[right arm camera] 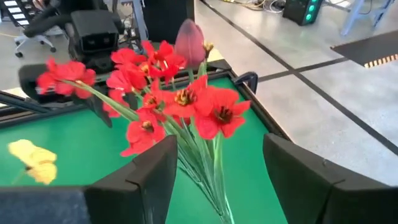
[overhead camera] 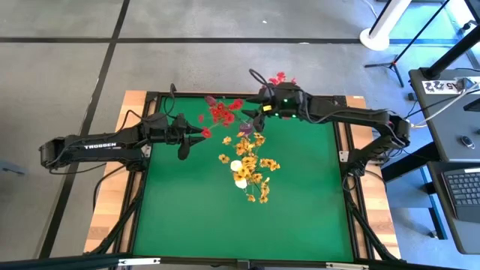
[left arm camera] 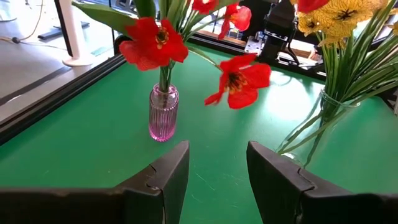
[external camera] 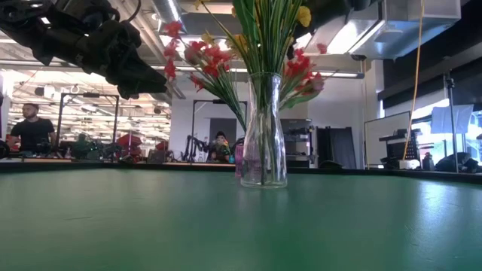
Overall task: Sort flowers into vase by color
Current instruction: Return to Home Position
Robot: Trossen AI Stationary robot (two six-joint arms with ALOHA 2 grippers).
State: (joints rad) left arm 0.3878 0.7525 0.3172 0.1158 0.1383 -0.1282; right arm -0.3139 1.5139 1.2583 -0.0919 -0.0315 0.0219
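A small ribbed pink vase (left arm camera: 163, 113) stands on the green table and holds red flowers (left arm camera: 152, 42) (overhead camera: 221, 112). Among them rises a dark magenta tulip bud (right arm camera: 189, 40). To its near side a clear glass vase (external camera: 263, 132) (left arm camera: 320, 118) holds yellow-orange flowers (overhead camera: 251, 165) on green stalks and two white blooms (overhead camera: 237, 166). My right gripper (right arm camera: 217, 149) (overhead camera: 259, 112) hangs open above the far middle of the table. The red flowers' stalks (right arm camera: 208, 177) run down between its fingers, and I see no touch. My left gripper (left arm camera: 217, 158) (overhead camera: 185, 142) waits open at the left, pointing at both vases.
Another red spray (overhead camera: 281, 77) shows at the table's far edge, behind my right arm. The near half of the green table (overhead camera: 240, 225) is bare. A black frame rail (left arm camera: 93, 65) borders the table. People and benches fill the room beyond (external camera: 30, 124).
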